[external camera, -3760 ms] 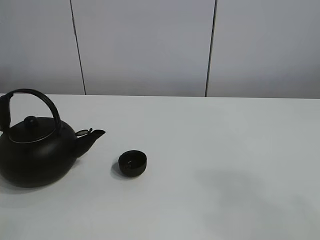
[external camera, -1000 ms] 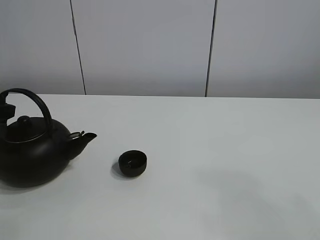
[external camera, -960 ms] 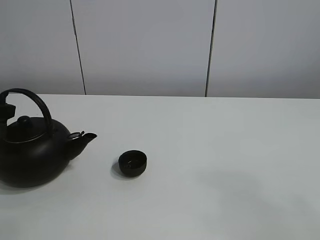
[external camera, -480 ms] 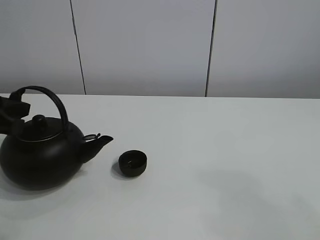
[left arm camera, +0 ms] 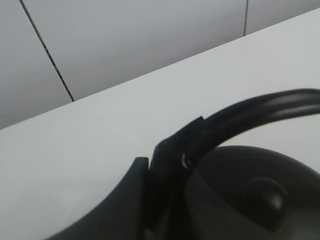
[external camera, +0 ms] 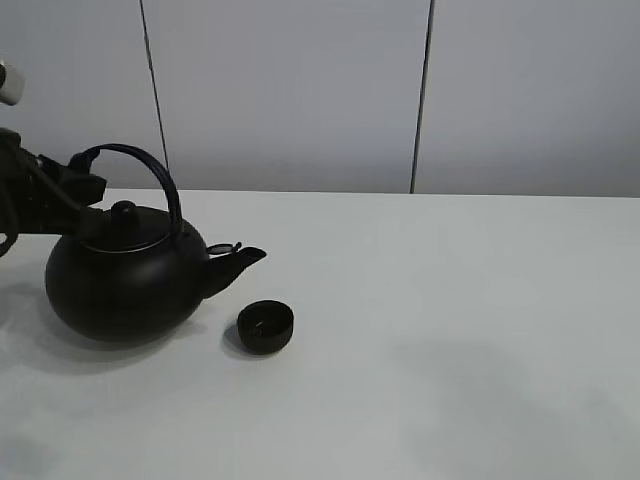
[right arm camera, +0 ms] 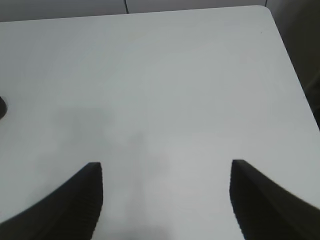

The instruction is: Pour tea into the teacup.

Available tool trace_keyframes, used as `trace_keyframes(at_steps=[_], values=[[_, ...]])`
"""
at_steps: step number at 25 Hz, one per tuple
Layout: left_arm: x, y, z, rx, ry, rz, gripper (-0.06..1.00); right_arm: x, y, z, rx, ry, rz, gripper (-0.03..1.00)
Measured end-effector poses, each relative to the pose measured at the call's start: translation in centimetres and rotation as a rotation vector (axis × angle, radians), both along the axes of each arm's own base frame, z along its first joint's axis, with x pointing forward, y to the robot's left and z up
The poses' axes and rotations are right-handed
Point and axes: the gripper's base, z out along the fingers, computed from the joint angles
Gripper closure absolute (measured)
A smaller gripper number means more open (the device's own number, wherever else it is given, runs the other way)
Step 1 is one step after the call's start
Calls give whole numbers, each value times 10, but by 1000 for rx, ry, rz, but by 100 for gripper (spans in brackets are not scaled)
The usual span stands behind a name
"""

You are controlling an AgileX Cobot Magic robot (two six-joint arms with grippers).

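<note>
- The left gripper [external camera: 80, 188] was closed on the kettle's arched handle [external camera: 150, 170], at the end away from the spout. In the left wrist view its dark fingers [left arm camera: 132, 195] were clamped round the bar, just above the lid.
- The kettle [external camera: 125, 285] hung upright under that grip, with a soft shadow spread on the table [external camera: 450, 300] below it. Whether its base had fully cleared the surface could not be told.
- Its spout [external camera: 245, 258] pointed toward the cup and sat higher than the rim. The tip stopped just short of the cup, not over it.
- The teacup [external camera: 266, 326] sat on the table just beside the kettle on the spout side, untouched by either arm. Its inside was too dark to show whether it held tea.
- The right gripper [right arm camera: 167, 200] hung over bare table well apart from the cup, its jaws apart and nothing between them.
- The step in hand looked like carrying the kettle to the cup; pouring had not begun.
- The next move would call for bringing the spout tip over the cup's mouth, then tipping slowly. The cup was small against the kettle, so a fast tilt could overshoot, and a grip so far along the handle might let the kettle swing.
</note>
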Motion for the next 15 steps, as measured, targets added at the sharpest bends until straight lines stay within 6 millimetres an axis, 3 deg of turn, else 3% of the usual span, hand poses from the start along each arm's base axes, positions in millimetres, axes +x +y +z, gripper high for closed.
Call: trace_keyframes(at_steps=[15], values=[[6,-1,4,149,-62,-56,83,0,0,0,0,0,0,47]])
